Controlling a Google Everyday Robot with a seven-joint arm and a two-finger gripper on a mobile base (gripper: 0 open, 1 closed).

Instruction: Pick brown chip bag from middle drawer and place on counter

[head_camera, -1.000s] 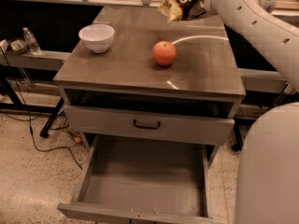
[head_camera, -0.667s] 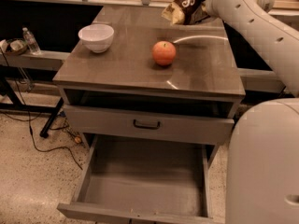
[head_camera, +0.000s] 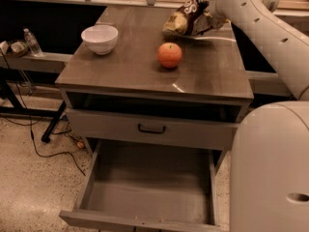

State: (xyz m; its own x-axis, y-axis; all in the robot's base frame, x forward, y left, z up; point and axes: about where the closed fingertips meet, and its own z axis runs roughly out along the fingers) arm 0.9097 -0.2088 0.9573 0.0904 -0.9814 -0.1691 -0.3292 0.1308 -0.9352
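The brown chip bag [head_camera: 185, 17] is at the far right of the counter [head_camera: 120, 66], tilted, its low end at or just above the top. My gripper [head_camera: 205, 19] is at the bag's right end and opening to let it go, with the white arm reaching in from the upper right. The middle drawer [head_camera: 149, 190] stands pulled out below, and its grey floor is bare.
A red apple [head_camera: 169, 55] sits mid-counter, just in front of the bag. A white bowl [head_camera: 100, 38] stands at the counter's left. A grey drawer front with a black handle [head_camera: 151, 128] is above the open drawer. My white body [head_camera: 270, 168] fills the lower right. Cables lie on the floor at left.
The bag and my gripper have come down toward the counter's far right part, a little closer to the apple. Apple, bowl and drawer have not moved.
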